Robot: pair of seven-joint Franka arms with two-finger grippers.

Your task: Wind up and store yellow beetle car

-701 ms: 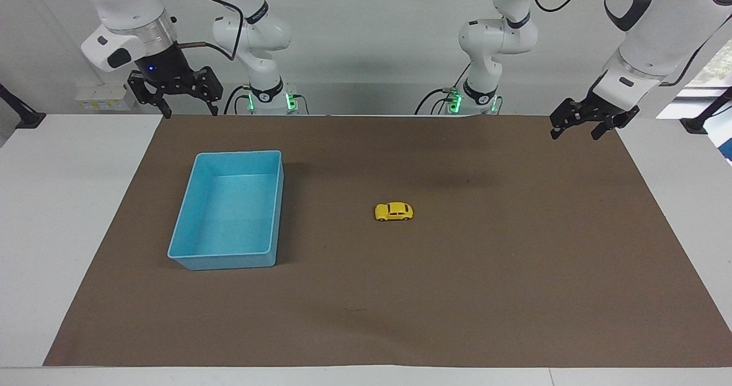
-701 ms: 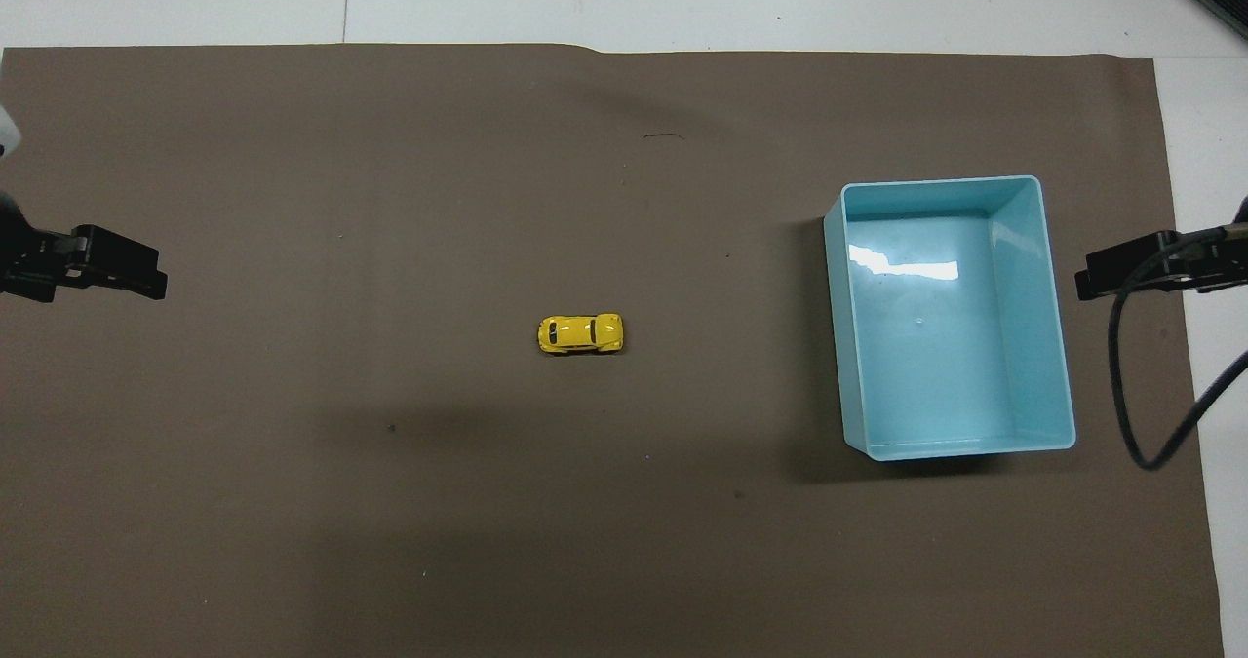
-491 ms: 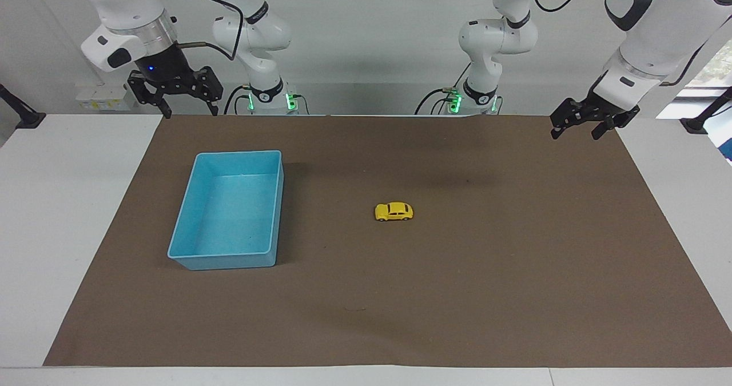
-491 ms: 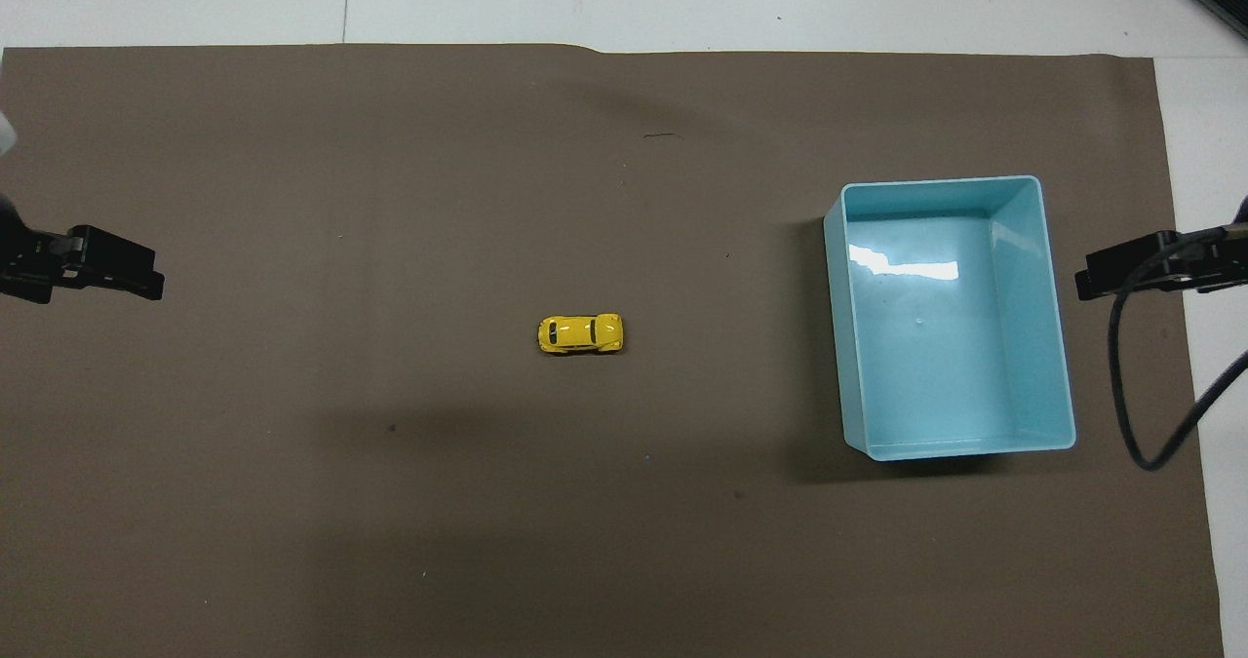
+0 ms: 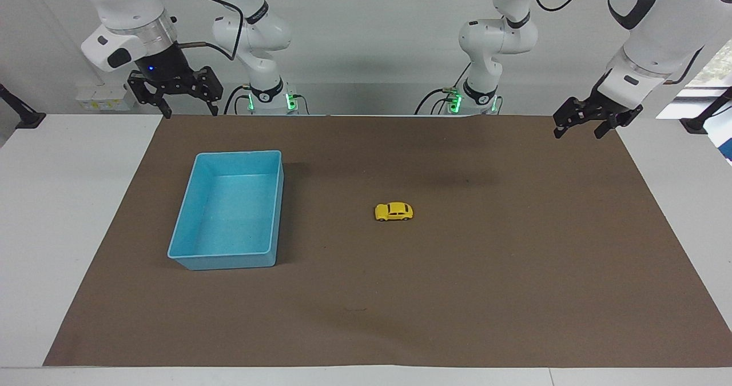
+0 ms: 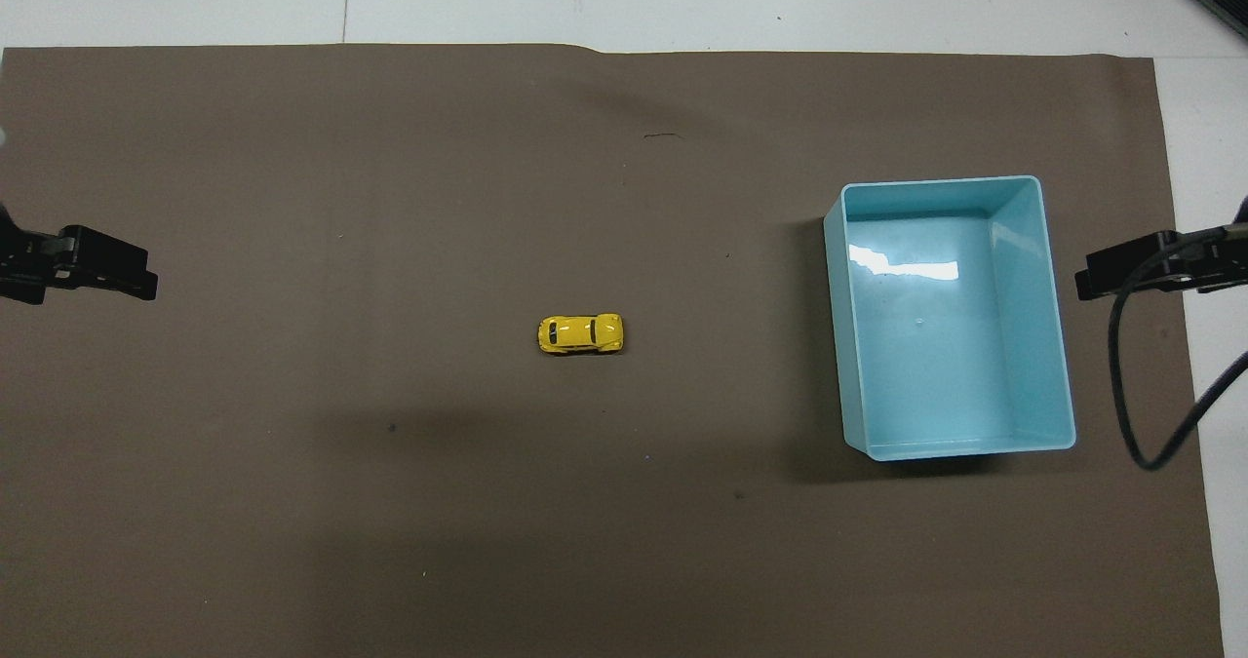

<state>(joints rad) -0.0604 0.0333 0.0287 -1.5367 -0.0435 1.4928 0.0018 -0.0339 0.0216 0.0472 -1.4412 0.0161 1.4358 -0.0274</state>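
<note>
The yellow beetle car (image 5: 394,211) (image 6: 580,333) stands on its wheels in the middle of the brown mat, untouched. An empty light blue bin (image 5: 194,247) (image 6: 1058,307) sits on the mat toward the right arm's end of the table. My right gripper (image 5: 176,110) (image 6: 1080,283) hangs open in the air over the mat's edge by the right arm's end, holding nothing. My left gripper (image 5: 577,133) (image 6: 151,284) hangs open over the mat's edge by the left arm's end, also holding nothing. Both are well away from the car.
The brown mat (image 5: 457,294) covers most of the white table (image 5: 68,203). A black cable (image 6: 1136,385) loops down from the right arm beside the bin. Both arm bases (image 5: 269,97) stand at the table's robot end.
My left gripper has drawn back very slightly toward its own end of the table. The car, the bin and the right gripper have stayed put.
</note>
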